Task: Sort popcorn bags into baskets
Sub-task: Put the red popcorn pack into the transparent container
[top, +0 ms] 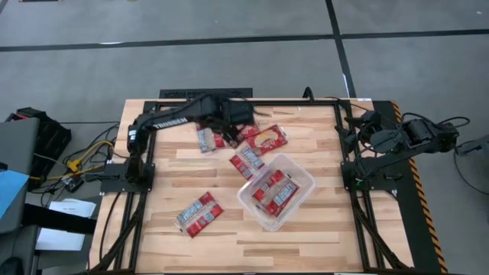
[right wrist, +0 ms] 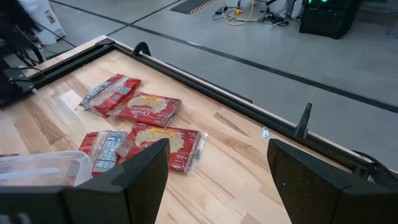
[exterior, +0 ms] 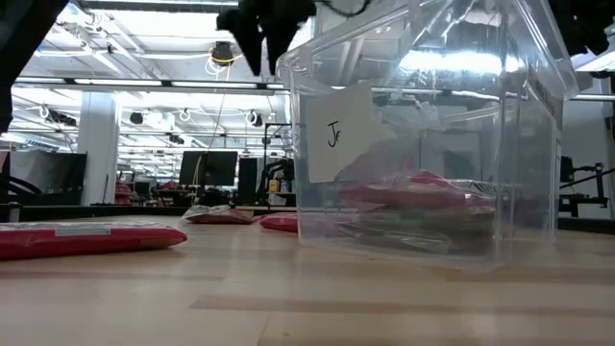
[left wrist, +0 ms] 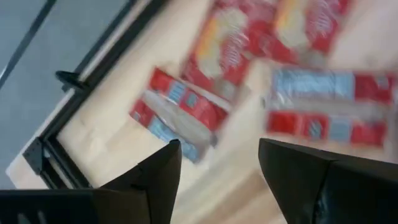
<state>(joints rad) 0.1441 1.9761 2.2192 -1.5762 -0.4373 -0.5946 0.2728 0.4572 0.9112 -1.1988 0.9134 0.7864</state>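
Red popcorn bags lie flat on the wooden table: one (top: 206, 139) at the far left, three (top: 263, 137) (top: 247, 160) beside it, and one (top: 199, 214) alone toward the near left. More bags (top: 275, 191) lie inside the clear tub (top: 306, 177), which has a paper label (exterior: 336, 135) on its wall. My left gripper (left wrist: 217, 146) hangs open above the far group of bags (left wrist: 180, 112), with nothing between its fingers. My right gripper (right wrist: 217, 143) waits open at the table's right edge (top: 355, 126).
A black metal frame (top: 306, 103) runs along the table's far edge and sides. Bare wood lies at the near right (top: 321, 244) and the near left corner (top: 153, 244). Cables and boxes (top: 46, 153) sit on the floor left of the table.
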